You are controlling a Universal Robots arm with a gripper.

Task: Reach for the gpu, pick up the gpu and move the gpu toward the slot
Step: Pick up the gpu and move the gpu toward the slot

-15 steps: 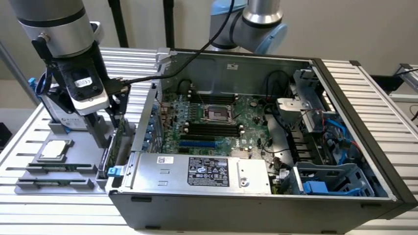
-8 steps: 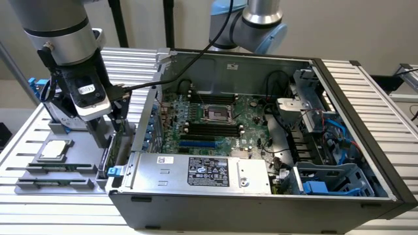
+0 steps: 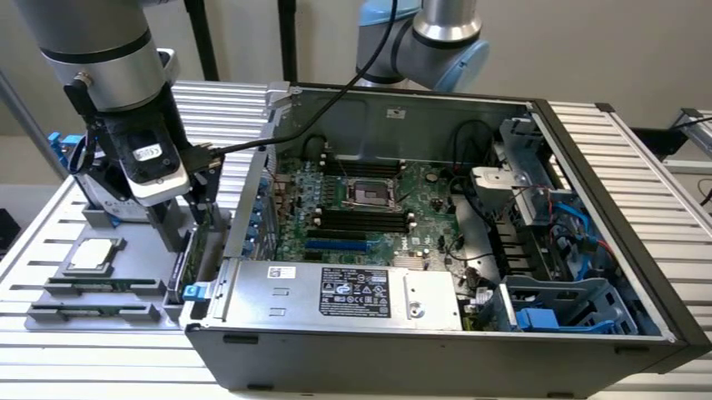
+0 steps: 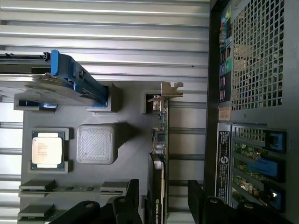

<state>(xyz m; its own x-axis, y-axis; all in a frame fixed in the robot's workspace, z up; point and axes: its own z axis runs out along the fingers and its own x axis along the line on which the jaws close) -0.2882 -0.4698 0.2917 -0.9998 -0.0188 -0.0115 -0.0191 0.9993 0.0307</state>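
Observation:
The gpu [image 4: 159, 154] stands on its long edge in a grey parts tray [image 4: 131, 154], its metal end bracket [image 4: 171, 89] at one end. In the exterior view the gpu [image 3: 189, 260] sits just outside the computer case's wall, on the exterior view's left. My gripper [image 4: 163, 184] is open, with one dark finger on each side of the card and a gap between each finger and it. My gripper [image 3: 187, 223] hangs right above the card. A blue slot [image 3: 333, 247] lies on the motherboard inside the open case.
The tray also holds a processor chip [image 4: 46, 151], memory sticks [image 3: 98, 286] and a silver hard drive with blue rails [image 4: 60, 84]. The open computer case [image 3: 623, 333] stands close beside the tray, its perforated back panel [image 4: 257, 51] next to the gpu. A black cable [image 3: 256, 146] runs from the wrist.

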